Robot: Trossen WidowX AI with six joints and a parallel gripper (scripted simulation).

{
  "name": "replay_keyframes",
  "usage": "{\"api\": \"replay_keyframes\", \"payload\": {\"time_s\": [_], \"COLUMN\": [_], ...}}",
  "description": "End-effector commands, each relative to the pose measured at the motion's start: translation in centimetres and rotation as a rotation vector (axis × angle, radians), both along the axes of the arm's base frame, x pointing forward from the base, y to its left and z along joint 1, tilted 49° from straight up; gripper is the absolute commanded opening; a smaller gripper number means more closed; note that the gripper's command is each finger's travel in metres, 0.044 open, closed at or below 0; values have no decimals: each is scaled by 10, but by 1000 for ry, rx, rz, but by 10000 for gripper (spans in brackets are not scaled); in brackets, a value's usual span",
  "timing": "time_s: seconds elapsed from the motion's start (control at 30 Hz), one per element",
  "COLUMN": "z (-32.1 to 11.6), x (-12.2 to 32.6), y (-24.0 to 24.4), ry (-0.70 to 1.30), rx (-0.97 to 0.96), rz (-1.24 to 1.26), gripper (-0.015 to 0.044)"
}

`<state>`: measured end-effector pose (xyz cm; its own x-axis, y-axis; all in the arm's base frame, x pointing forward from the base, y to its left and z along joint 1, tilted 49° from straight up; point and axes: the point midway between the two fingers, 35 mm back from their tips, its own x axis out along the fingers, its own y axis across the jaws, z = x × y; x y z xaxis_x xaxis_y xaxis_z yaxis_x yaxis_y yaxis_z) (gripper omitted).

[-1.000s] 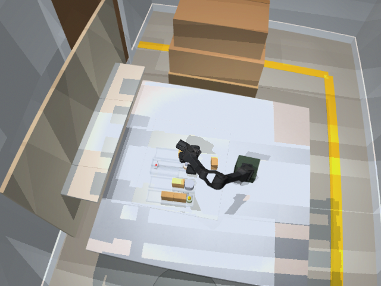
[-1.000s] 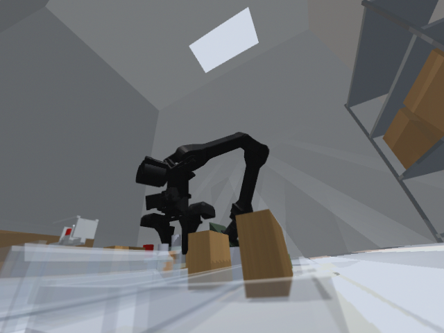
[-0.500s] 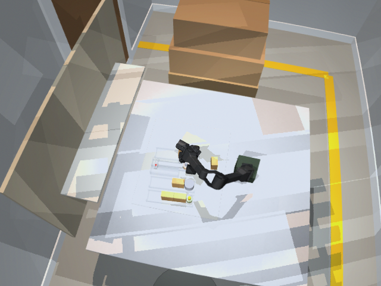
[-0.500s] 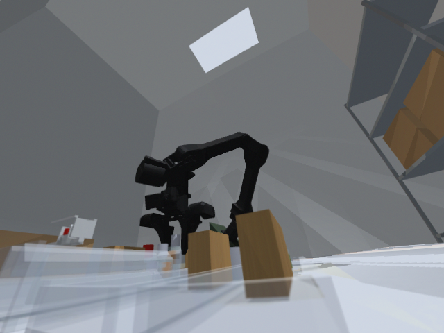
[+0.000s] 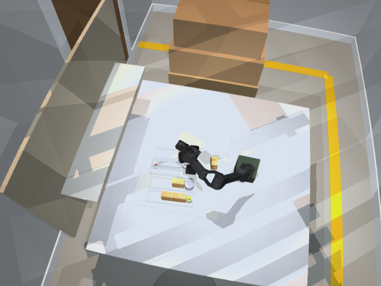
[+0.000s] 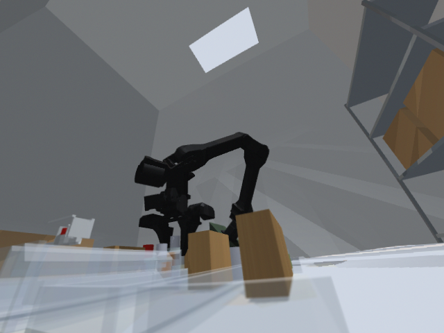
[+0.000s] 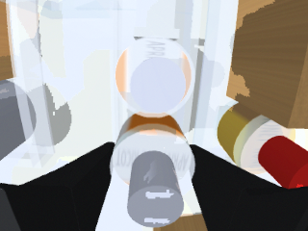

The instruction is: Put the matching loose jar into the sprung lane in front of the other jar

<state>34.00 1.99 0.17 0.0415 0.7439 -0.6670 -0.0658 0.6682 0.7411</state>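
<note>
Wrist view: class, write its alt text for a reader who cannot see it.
A black gripper holds a grey-capped jar labelled apricot, just in front of a matching orange jar with a pale round lid in a clear-walled lane. To the right are a red-capped jar and a wooden block; part of a grey round object shows at left.

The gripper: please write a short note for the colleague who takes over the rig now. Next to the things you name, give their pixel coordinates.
Gripper (image 7: 152, 150): shut on the grey-capped apricot jar (image 7: 155, 190).
Lane jar (image 7: 156, 87): in the lane, directly ahead of the held jar; whether they touch, I cannot tell.
Done: matching jar picked up.
Left: ease the row back, stand the held jar behind the front stop, then let go. Watch the red-capped jar (image 7: 284, 161) beside the fingers.
</note>
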Motion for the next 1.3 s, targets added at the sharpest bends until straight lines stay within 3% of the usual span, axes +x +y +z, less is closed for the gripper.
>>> {"api": "replay_keyframes", "payload": {"time_s": [0.0, 1.27], "z": [1, -6], "x": [5, 4], "y": [1, 10], "ry": [-20, -20], "rx": [8, 8], "rz": [-4, -4], "gripper": [0, 0]}}
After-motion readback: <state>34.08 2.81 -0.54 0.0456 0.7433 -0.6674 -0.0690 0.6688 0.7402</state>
